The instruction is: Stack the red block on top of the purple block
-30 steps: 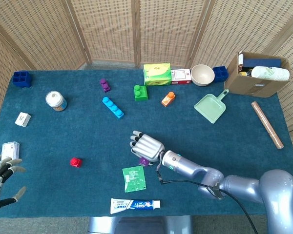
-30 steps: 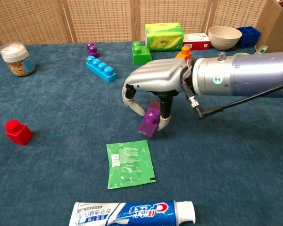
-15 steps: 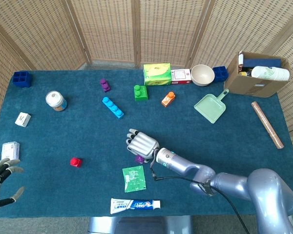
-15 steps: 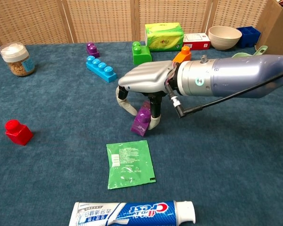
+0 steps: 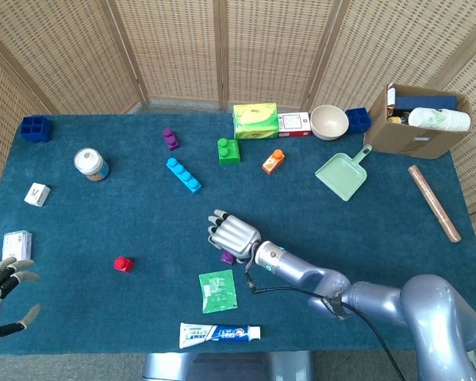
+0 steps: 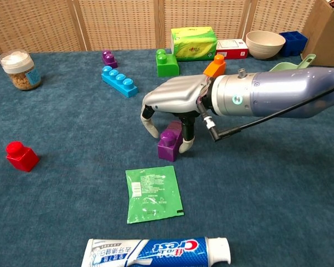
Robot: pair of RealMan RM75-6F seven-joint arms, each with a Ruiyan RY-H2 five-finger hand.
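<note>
Here we see the right hand [image 6: 175, 108] arched over the purple block [image 6: 170, 144], which stands upright on the blue tabletop [image 6: 278, 183], thumb touching its side and fingers just clear of it. The red block [image 6: 20, 156] sits well apart; our left hand [image 5: 1, 290] lies spread, holding nothing.

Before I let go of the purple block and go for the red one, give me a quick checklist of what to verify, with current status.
1. Purple block resting upright on the table: ok, stud up, base seems flat on the cloth.
2. Right hand free of the block: not ok, fingers are around it and the thumb touches its side.
3. Red block in the open and upright: ok, nothing beside it.
4. Left hand empty for the pick: ok, fingers spread at the table's near-left edge.
5. Space around the purple block: ok, though the green packet lies just in front.
</note>
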